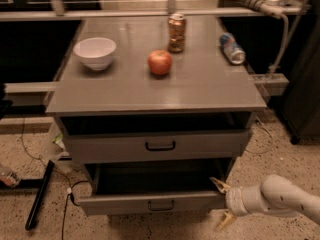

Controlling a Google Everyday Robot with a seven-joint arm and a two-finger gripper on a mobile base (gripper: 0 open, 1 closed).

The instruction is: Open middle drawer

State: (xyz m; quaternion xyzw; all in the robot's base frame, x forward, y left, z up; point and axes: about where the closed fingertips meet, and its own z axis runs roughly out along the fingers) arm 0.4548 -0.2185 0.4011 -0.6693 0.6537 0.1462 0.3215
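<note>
The grey cabinet point(150, 91) shows two drawers with black loop handles. The middle drawer point(150, 203) is the lower one. It stands pulled out, and its dark inside point(155, 176) shows. My gripper point(221, 201) is at the right end of this drawer's front, on a white arm point(280, 201) that comes in from the lower right. Its yellowish fingers are spread: one fingertip point(218, 183) is by the drawer's top right corner, the other point(224, 219) is below the front. They hold nothing. The upper drawer point(160, 145) is pulled out slightly.
On the cabinet top are a white bowl point(95, 52), a red apple point(160, 62), an upright can point(176, 32) and a second can lying on its side point(232, 48). A black bar point(39, 194) and cables lie on the speckled floor at the left. Dark furniture stands at the right.
</note>
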